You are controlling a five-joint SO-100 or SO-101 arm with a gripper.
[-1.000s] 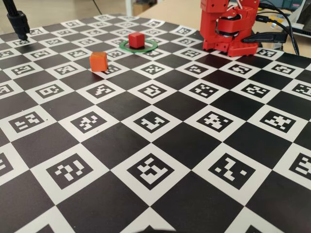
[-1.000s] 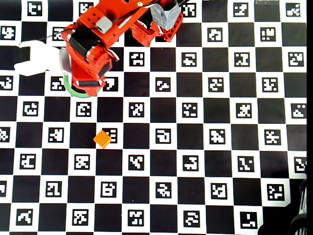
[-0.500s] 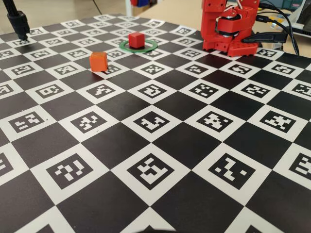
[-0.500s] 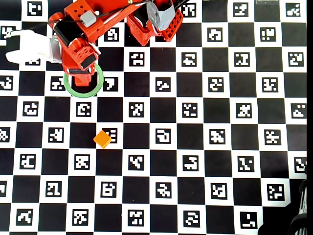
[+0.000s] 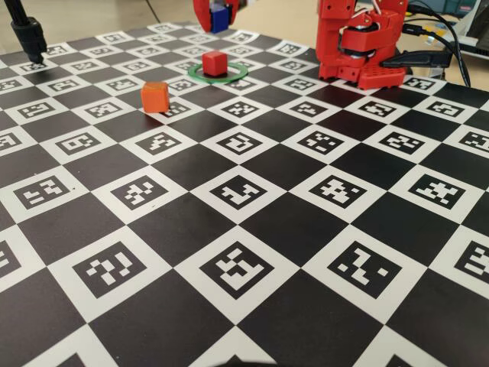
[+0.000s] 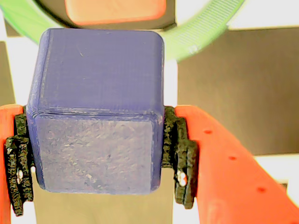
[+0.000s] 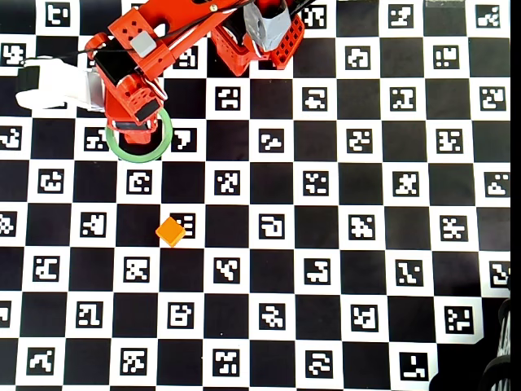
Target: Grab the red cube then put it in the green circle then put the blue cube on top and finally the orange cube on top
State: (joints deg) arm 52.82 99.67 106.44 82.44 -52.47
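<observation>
The red cube (image 5: pixel 215 63) sits inside the green circle (image 5: pixel 238 72) at the far side of the checkered board. My gripper (image 5: pixel 218 14) hangs above and just behind it at the fixed view's top edge, shut on the blue cube (image 5: pixel 221 18). In the wrist view the blue cube (image 6: pixel 96 112) fills the space between the black pads (image 6: pixel 180 158), with the green circle (image 6: pixel 205 32) and the red cube (image 6: pixel 114 11) below it. The orange cube (image 5: pixel 154 96) stands alone in front and to the left of the ring. In the overhead view my gripper (image 7: pixel 134 122) covers the red cube; the orange cube (image 7: pixel 170 231) lies below the ring (image 7: pixel 163 145).
The arm's red base (image 5: pixel 359 53) stands right of the ring, with cables (image 5: pixel 443 34) behind it. A black stand (image 5: pixel 29 34) rises at the far left corner. A white camera housing (image 7: pixel 49 81) sticks out left of the wrist.
My gripper with the blue cube has come into the fixed view's top edge above the ring. The red and orange cubes have not moved.
</observation>
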